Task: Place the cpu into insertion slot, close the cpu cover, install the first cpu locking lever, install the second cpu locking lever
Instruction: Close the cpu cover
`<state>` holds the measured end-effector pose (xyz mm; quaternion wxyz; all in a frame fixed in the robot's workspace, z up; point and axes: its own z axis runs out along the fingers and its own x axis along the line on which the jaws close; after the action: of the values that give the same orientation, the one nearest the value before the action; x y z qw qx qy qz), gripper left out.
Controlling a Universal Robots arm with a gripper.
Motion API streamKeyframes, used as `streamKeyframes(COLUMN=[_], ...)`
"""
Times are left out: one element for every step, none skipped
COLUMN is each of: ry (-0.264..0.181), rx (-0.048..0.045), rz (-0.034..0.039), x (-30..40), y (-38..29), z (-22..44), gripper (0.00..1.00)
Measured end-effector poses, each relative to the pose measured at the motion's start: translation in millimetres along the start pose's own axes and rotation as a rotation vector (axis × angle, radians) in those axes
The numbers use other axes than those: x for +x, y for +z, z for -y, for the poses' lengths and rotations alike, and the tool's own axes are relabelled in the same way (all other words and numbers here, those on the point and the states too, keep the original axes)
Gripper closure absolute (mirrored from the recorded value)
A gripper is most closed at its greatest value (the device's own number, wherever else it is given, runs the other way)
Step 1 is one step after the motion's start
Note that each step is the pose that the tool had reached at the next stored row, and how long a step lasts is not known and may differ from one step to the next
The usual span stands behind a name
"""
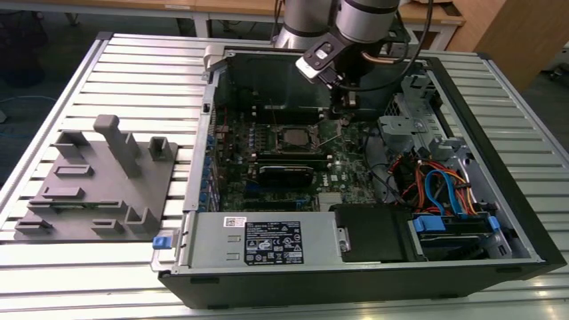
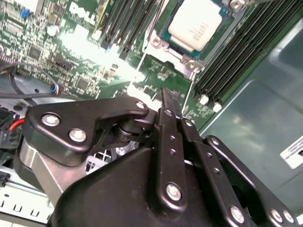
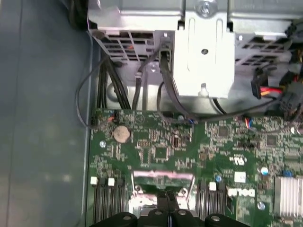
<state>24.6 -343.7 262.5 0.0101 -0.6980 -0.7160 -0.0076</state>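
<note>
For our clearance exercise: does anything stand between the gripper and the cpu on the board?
Nothing visible does. In the second wrist view the gripper hangs just short of the cpu, with only green circuit board and the socket's low metal frame edge between them; the memory slots lie off to either side.

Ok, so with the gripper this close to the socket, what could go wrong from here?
The black gripper hangs with its tip just off the seated silver-tan square cpu, over green circuit board; a slightly off descent could scrape its small components. Long black memory slots flank the cpu closely on both sides, so a sideways sweep might catch them.
</note>
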Motion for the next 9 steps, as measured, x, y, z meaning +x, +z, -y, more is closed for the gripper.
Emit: streamKeyframes(ry=[0.0,0.0,-0.001,-0.001,-0.001,-0.001,-0.002,-0.002,-0.003], rx=[0.0004,0.0007,0.0009,0.0013,0.0016,0.0017,0.0021,0.0023,0.0026], rz=[0.0001,0.0,0.0,0.0,-0.0001,-0.0001,0.0,0.0001,0.0], x=[0.0,0.0,0.1,0.2,0.4,0.7,0.9,1.1,1.2], y=[0.2,0.4,0.7,0.8,1.1,1.2,1.3,1.4,1.6], z=[-2.2,-4.5,-6.7,-8.7,-10.6,-12.3,-14.4,-16.3,-18.2], gripper=[0.9,0.9,0.9,0.9,0.9,0.9,0.9,0.9,0.9])
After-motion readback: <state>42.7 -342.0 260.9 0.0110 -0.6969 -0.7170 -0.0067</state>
